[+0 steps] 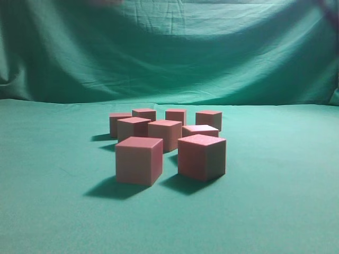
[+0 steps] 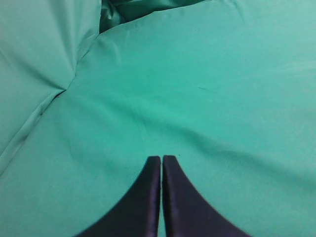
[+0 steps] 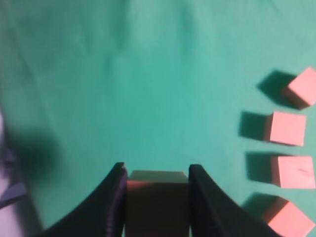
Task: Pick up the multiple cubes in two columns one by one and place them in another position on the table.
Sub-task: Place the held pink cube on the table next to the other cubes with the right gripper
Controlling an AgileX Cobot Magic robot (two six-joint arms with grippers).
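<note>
Wrinkled green cloth backdrop [image 1: 169,53] draped behind, folds sagging across its upper part.

The scene is dim, with a heavy green cast and soft, grainy detail. In the exterior view the cubes [image 1: 169,140] throw dark shadows toward the lower left onto the table [image 1: 275,201], so the light comes from the upper right; the backdrop [image 1: 169,47] is brightest near the top centre and darkens toward the corners. The right wrist view is blurred, with shadows left of each cube and a dark patch at left. The left wrist view is evenly lit.
</note>
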